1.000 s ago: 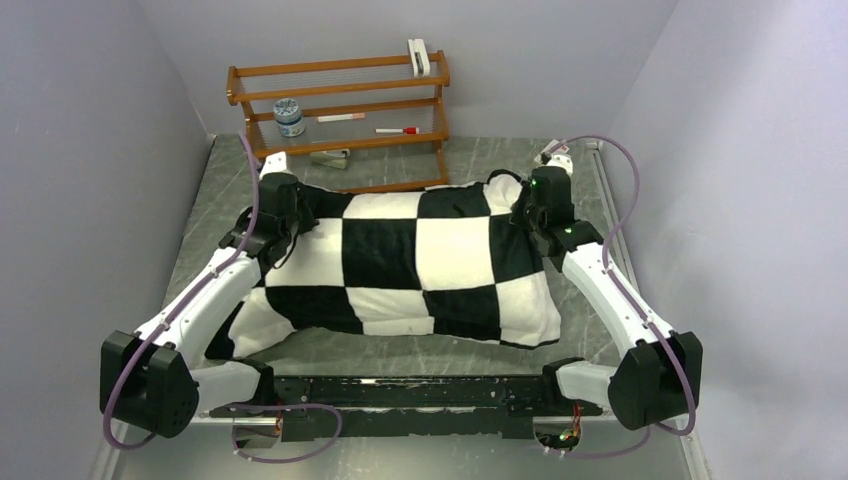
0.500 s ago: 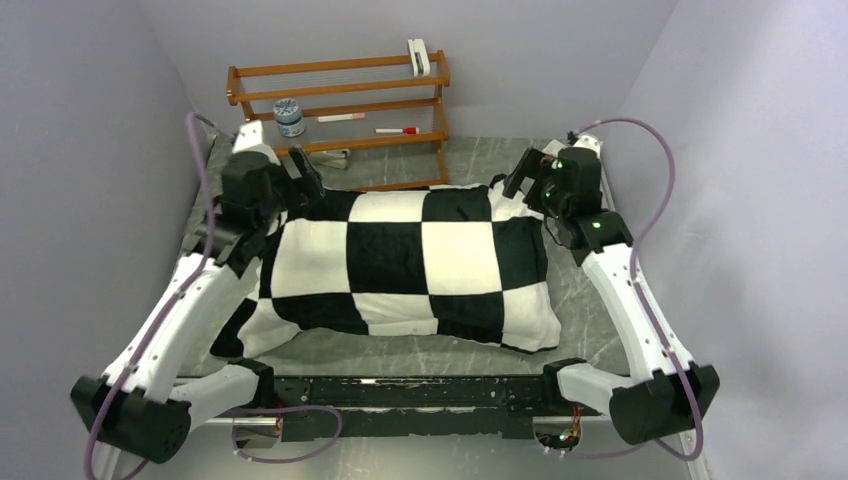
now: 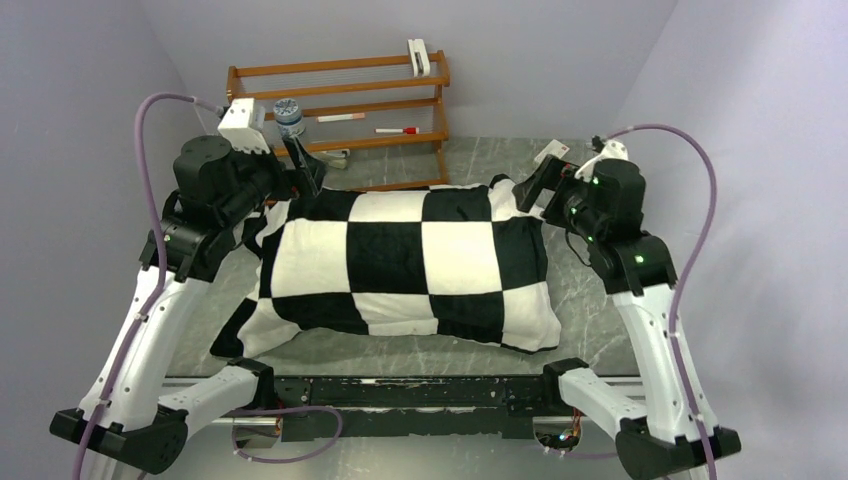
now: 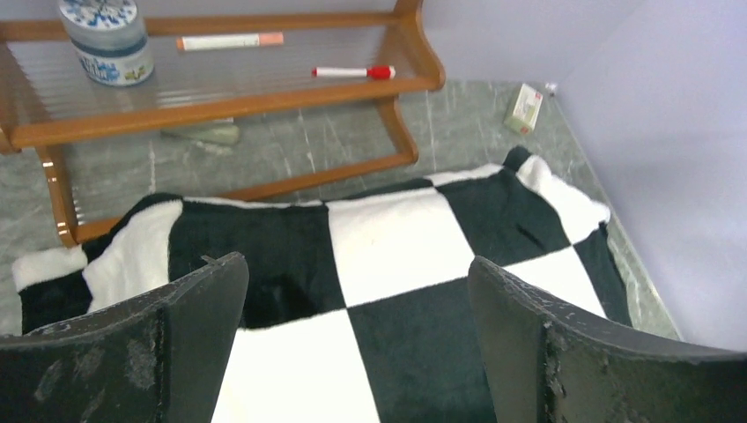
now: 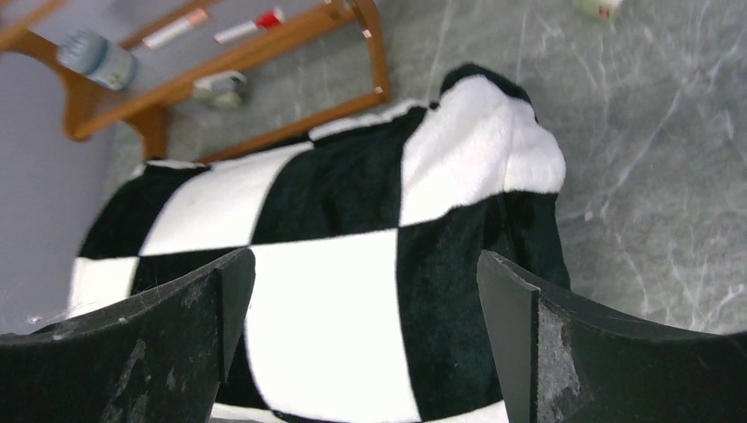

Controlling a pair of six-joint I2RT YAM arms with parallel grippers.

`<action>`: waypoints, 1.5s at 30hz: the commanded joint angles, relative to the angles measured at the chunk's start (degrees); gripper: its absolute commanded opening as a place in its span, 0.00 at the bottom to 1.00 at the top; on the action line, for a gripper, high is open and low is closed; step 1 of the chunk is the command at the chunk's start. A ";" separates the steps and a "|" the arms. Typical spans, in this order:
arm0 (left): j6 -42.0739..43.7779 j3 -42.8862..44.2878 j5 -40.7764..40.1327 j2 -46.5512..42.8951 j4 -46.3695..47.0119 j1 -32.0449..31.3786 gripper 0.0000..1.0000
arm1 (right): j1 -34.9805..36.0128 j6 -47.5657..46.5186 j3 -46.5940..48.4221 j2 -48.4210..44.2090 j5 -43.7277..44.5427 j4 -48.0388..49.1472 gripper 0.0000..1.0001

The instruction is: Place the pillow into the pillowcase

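Both arms had risen clear of the big plush black-and-white checkered pillowcase; left jaws and right jaws stood wide apart, empty, above its far corners. Pillowcase: plump, on grey marbled counter, below and between the jaws. Plain white pillow: unseen, judged inside. Step: release. Next: retreat, or tucking any loose opening.

Plush, matt cloth pillowcase; smooth marbled table; glossy wooden rack.
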 commanded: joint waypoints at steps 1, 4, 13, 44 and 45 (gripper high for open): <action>1.92 -0.92 3.35 -2.87 -3.06 -0.20 0.98 | -0.29 -0.84 5.03 -4.19 -0.70 -0.56 1.00; 1.91 -3.32 4.43 -5.80 -1.11 -0.20 0.98 | -0.27 0.48 6.44 -5.10 -1.97 -1.45 1.00; 2.60 -6.57 4.57 -8.62 -1.40 -0.24 0.98 | -0.32 2.67 5.99 -8.92 -0.92 -1.12 1.00; 1.64 -11.75 4.28 -9.52 0.50 -0.72 0.98 | -0.28 5.50 1.23 -12.32 4.14 -0.35 1.00; 1.78 -11.74 4.18 -9.59 0.44 -0.73 0.98 | -0.24 5.54 1.17 -12.30 4.10 -0.36 1.00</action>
